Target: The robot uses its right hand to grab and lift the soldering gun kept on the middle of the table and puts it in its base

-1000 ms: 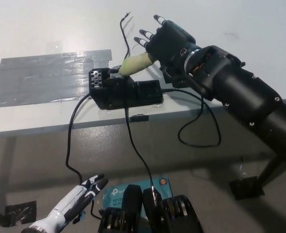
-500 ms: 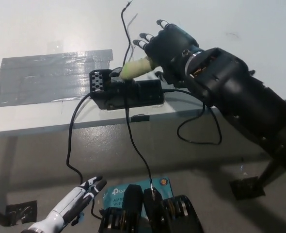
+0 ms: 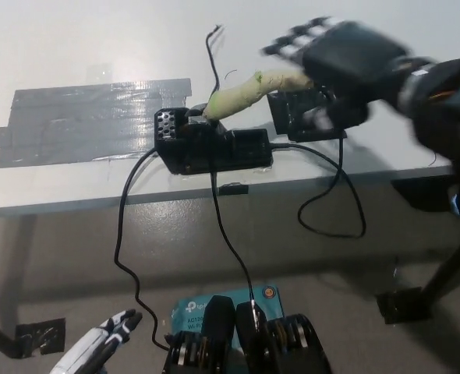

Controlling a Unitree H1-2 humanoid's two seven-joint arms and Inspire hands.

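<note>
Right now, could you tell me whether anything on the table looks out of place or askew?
The soldering gun leans tilted, its tip at the black base. That base sits right at the table edge with cables dangling off. A gray tape patch looks wrinkled.

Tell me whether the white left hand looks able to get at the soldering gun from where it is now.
Probably not: the left hand hangs low, below the table edge, while the soldering gun sits up in its base.

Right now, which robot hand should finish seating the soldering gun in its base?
Right. The black right robot hand is at the soldering gun's handle, its tip at the base. The white left robot hand hangs low, below the table.
</note>
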